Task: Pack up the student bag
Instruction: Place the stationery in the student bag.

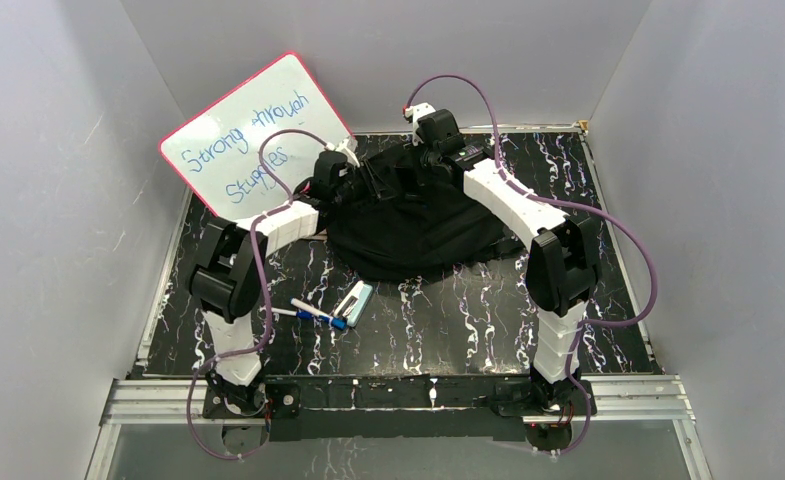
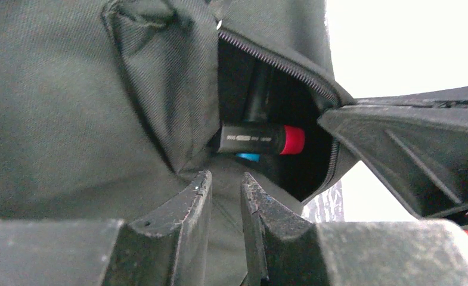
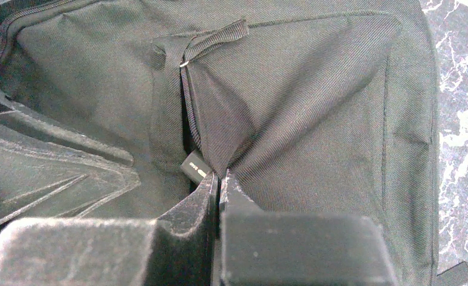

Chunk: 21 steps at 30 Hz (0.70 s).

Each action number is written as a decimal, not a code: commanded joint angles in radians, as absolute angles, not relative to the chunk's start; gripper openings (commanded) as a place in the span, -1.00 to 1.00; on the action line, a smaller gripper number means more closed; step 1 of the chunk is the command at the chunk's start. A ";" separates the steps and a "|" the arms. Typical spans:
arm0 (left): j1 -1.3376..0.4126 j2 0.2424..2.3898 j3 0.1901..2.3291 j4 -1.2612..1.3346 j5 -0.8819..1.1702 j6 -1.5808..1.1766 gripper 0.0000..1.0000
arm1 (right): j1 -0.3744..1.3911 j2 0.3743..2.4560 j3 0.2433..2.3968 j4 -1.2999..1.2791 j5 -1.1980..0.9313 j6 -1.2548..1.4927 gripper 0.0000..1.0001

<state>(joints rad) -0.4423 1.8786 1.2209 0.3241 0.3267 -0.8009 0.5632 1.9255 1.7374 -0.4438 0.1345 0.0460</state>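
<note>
The student bag (image 1: 418,225), a black soft backpack, lies at the back middle of the table. My right gripper (image 3: 220,176) is shut on a fold of its fabric at the edge of a zipped opening and holds it up. My left gripper (image 2: 225,180) is at that opening, jaws a narrow gap apart with nothing between them. Inside the opening lies a black marker with a red cap (image 2: 261,138), with something blue (image 2: 248,157) under it. The marker's end also shows in the right wrist view (image 3: 195,165). In the top view the left gripper (image 1: 353,185) and right gripper (image 1: 423,160) meet over the bag's back left.
A red-framed whiteboard (image 1: 253,130) with writing leans on the back left wall. Two markers (image 1: 313,312) and a pale eraser (image 1: 354,299) lie on the dark marbled table (image 1: 468,320) in front of the bag. Grey walls enclose both sides.
</note>
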 commanded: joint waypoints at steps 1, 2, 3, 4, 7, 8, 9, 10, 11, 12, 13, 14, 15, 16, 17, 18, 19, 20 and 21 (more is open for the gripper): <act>-0.450 1.885 1.277 0.398 0.382 -0.838 -0.55 | 0.566 1.872 1.747 -0.395 0.112 0.055 -1.00; -0.452 1.890 1.280 0.399 0.384 -0.839 -0.55 | 0.566 1.871 1.748 -0.395 0.111 0.055 -1.00; -0.454 1.895 1.283 0.399 0.386 -0.842 -0.55 | 0.566 1.873 1.749 -0.396 0.110 0.055 -1.00; -0.455 1.898 1.284 0.401 0.388 -0.844 -0.56 | 0.567 1.873 1.750 -0.395 0.108 0.054 -0.99; -0.460 1.912 1.281 0.408 0.390 -0.852 -0.56 | 0.567 1.872 1.752 -0.395 0.105 0.057 -0.99; -0.461 1.916 1.282 0.408 0.392 -0.854 -0.55 | 0.566 1.872 1.752 -0.397 0.104 0.056 -0.99; -0.462 1.921 1.285 0.408 0.394 -0.854 -0.56 | 0.567 1.872 1.752 -0.397 0.105 0.057 -1.00; -0.464 1.924 1.288 0.407 0.396 -0.855 -0.55 | 0.567 1.871 1.753 -0.397 0.104 0.057 -1.00; -0.465 1.928 1.291 0.404 0.398 -0.856 -0.55 | 0.567 1.870 1.753 -0.398 0.104 0.057 -1.00; -0.467 1.929 1.290 0.403 0.399 -0.856 -0.56 | 0.566 1.869 1.753 -0.398 0.104 0.057 -1.00; -0.470 1.933 1.290 0.402 0.399 -0.856 -0.56 | 0.567 1.869 1.753 -0.399 0.104 0.058 -1.00; -0.472 1.934 1.289 0.401 0.400 -0.856 -0.55 | 0.566 1.870 1.753 -0.398 0.104 0.058 -1.00; -0.475 1.933 1.288 0.400 0.400 -0.857 -0.55 | 0.566 1.867 1.753 -0.400 0.105 0.057 -1.00; -0.477 1.934 1.285 0.399 0.400 -0.855 -0.53 | 0.566 1.868 1.753 -0.399 0.106 0.057 -1.00; -0.478 1.934 1.283 0.397 0.399 -0.855 -0.52 | 0.567 1.867 1.754 -0.400 0.105 0.057 -1.00; -0.480 1.933 1.280 0.397 0.399 -0.855 -0.50 | 0.567 1.867 1.755 -0.400 0.106 0.058 -1.00; -0.481 1.932 1.275 0.397 0.397 -0.856 -0.50 | 0.566 1.866 1.754 -0.399 0.105 0.058 -1.00; -0.483 1.930 1.267 0.399 0.397 -0.857 -0.49 | 0.567 1.866 1.754 -0.400 0.104 0.057 -1.00; -0.484 1.930 1.262 0.402 0.396 -0.860 -0.48 | 0.567 1.867 1.753 -0.400 0.102 0.058 -1.00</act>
